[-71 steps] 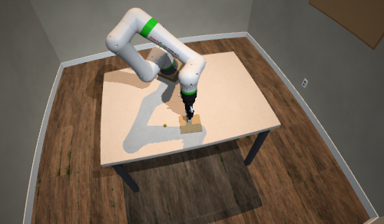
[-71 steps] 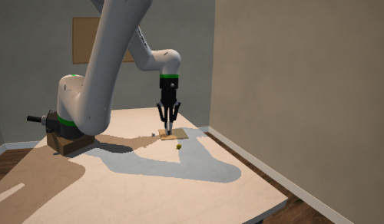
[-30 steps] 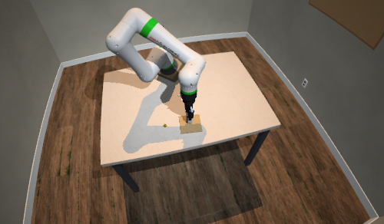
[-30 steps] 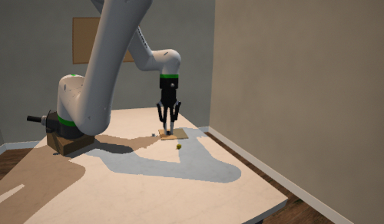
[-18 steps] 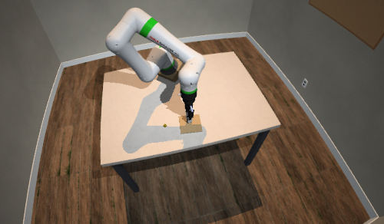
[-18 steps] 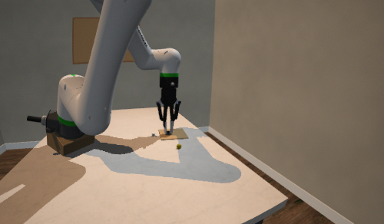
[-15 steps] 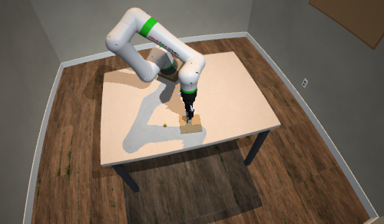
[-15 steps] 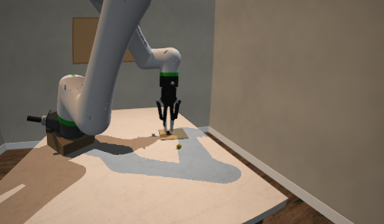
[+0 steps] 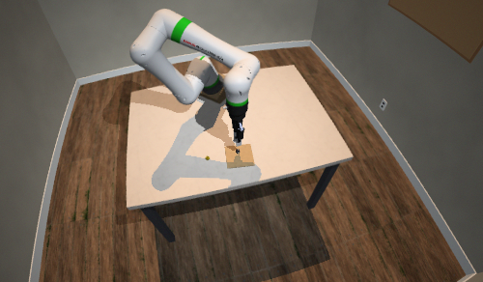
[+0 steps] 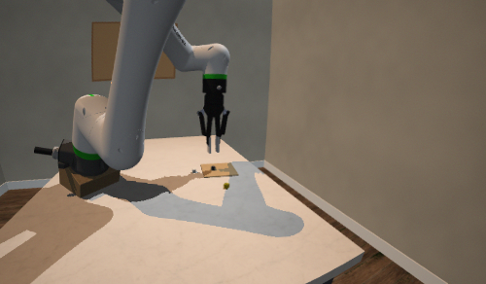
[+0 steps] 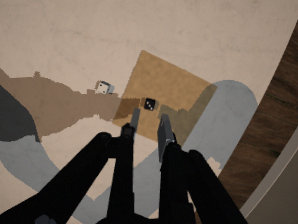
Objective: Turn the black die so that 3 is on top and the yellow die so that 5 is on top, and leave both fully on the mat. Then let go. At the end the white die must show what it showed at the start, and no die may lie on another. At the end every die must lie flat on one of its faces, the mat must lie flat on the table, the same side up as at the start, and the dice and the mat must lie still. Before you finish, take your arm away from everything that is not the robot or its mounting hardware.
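Note:
The black die [image 9: 238, 152] [image 10: 213, 168] [image 11: 149, 104] lies on the tan mat [image 9: 247, 151] [image 10: 225, 167] [image 11: 165, 75]. Its upper face shows a few white pips, seemingly in a diagonal row like a 3, but too small to be sure. My gripper [image 9: 239, 143] [image 10: 214, 152] [image 11: 149, 120] is above the mat, clear of the black die, its fingers a little apart with nothing between them. The yellow die [image 9: 207, 157] [image 10: 226, 186] lies on the table beside the mat; its number is not readable. It does not show in the wrist view.
The white die [image 10: 194, 171] [image 11: 103, 88] lies on the table off the mat, on the robot base's side; its pips are too small to read surely. It cannot be made out in the top view. The table's edge [image 9: 296, 170] runs beyond the mat. The arm's shadow crosses part of the mat.

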